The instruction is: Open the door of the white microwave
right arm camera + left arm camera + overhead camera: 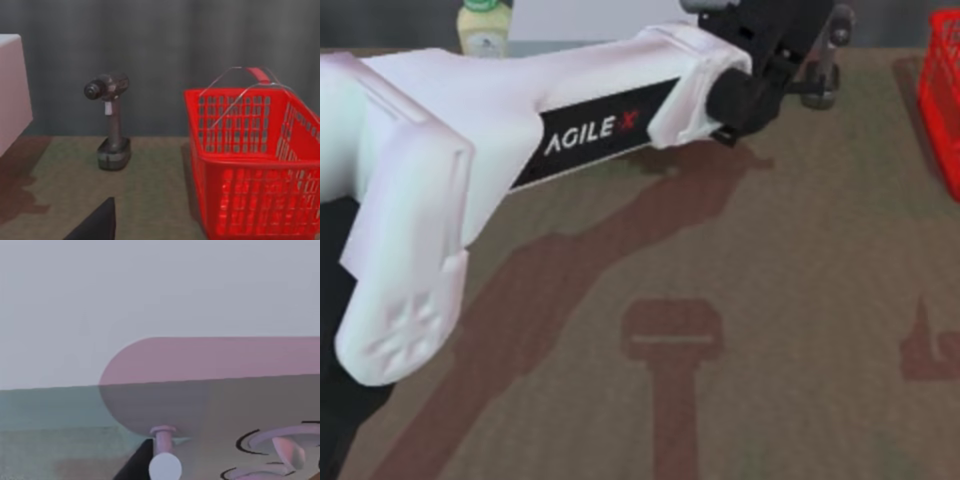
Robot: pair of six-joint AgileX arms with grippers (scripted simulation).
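At the far edge of the surface (790,300), just past the middle, you find the white microwave (590,18) only as a pale strip in the top view, because the camera crops it there; the right wrist view catches one white corner of it (12,85) at the left of the drill (112,125). Your left arm (520,130) lies stretched from the near left across to that far edge, and the left tool (770,70) sits close against the microwave's right end, which reads as a reach for the door. The left wrist view is filled by a pale flat face with a rounded bar across it and ringed shapes low down that may be the knobs; it is too close to say which part is the door, so treat that as unsettled. You cannot tell how wide the left tool is set, nor whether it holds anything, since its dark body hides the tip. A bottle (485,28) stands at the far left and a red basket (235,92) at the far right, both well apart from the reach. Your right arm is parked out of the top view, its camera facing the drill and basket; its tool's setting cannot be told either.
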